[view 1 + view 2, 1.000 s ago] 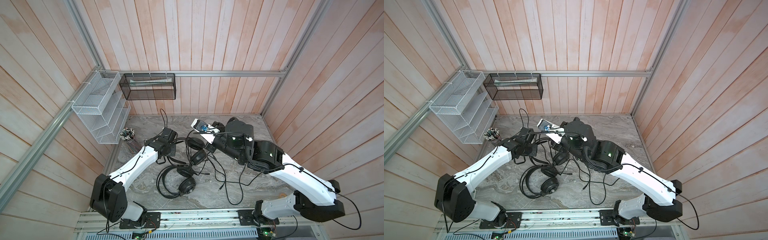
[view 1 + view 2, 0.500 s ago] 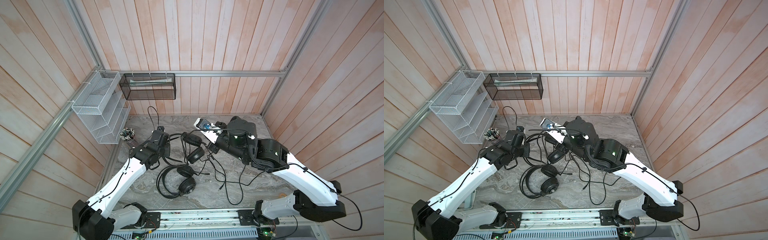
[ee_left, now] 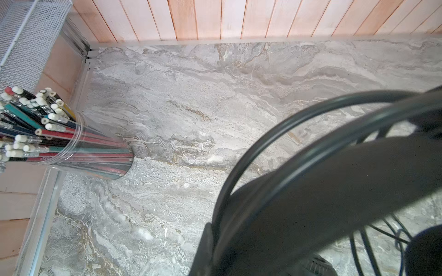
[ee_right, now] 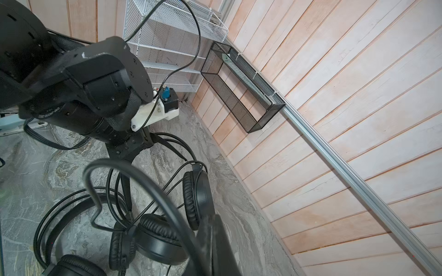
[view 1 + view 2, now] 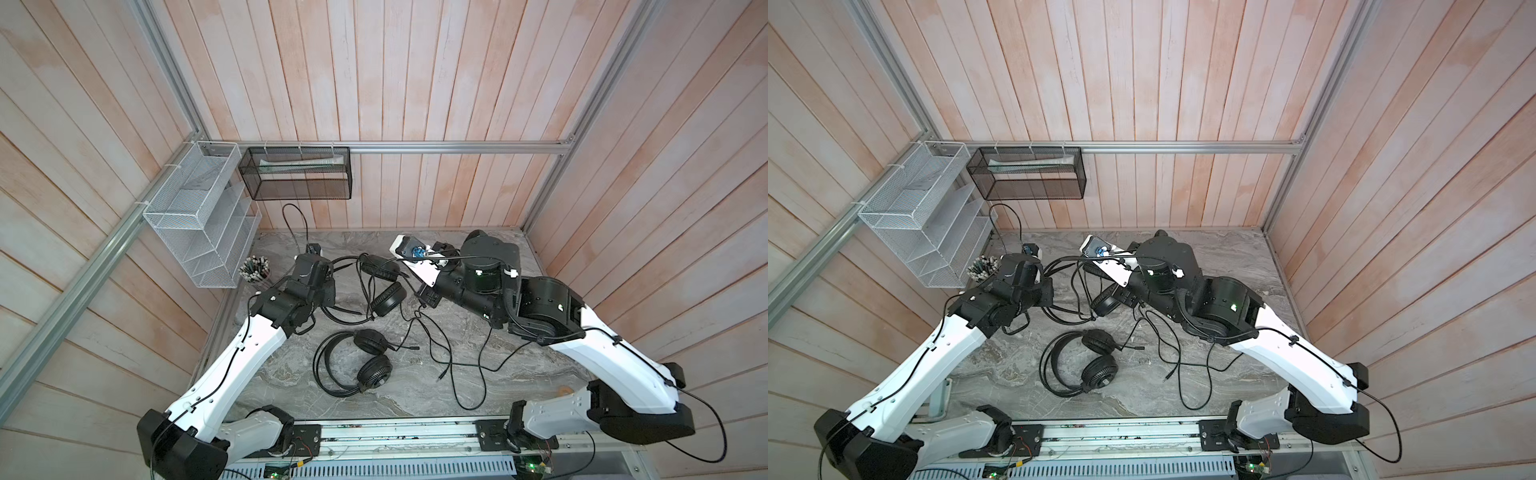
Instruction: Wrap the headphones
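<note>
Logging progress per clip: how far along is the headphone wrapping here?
Done: nothing looks wrapped yet. In hand: the left end effector is shut on the headband of the far headset, and the right end effector appears shut on a cable. Left: winding that cable, then the near headset, lying untouched with wire sprawled across the table.

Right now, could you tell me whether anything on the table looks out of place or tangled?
Yes. The cables of the near headset and far headset lie in crossed, tangled loops across the table. The far one sits twisted, one earcup on edge. Nothing looks spilled or broken.
</note>
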